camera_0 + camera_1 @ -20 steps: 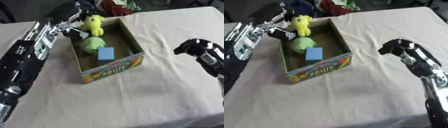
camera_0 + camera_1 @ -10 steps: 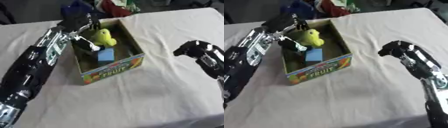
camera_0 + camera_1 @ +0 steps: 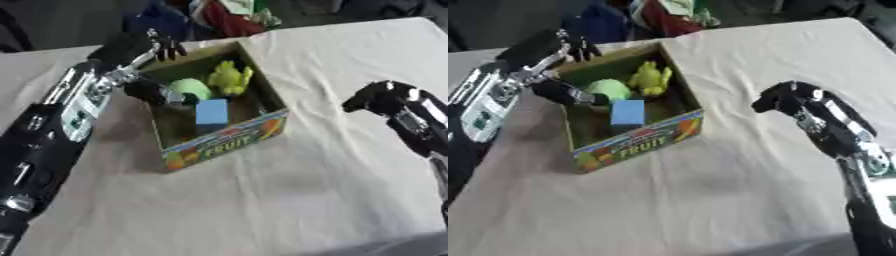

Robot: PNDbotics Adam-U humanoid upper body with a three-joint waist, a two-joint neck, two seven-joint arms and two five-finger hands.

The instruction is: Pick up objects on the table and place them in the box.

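cardboard fruit-printed box holds yellow plush toy, green ball, blue cube; left hand released, right hand open empty.

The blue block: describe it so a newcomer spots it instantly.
Find the cardboard box marked FRUIT on the cloth-covered table. Inside, nearest its printed front wall, lies the blue block, the only square-edged, blue thing beside the round green ball and yellow toy.

Black arms, silver joints; left arm with green-white panel; black left hand, right hand
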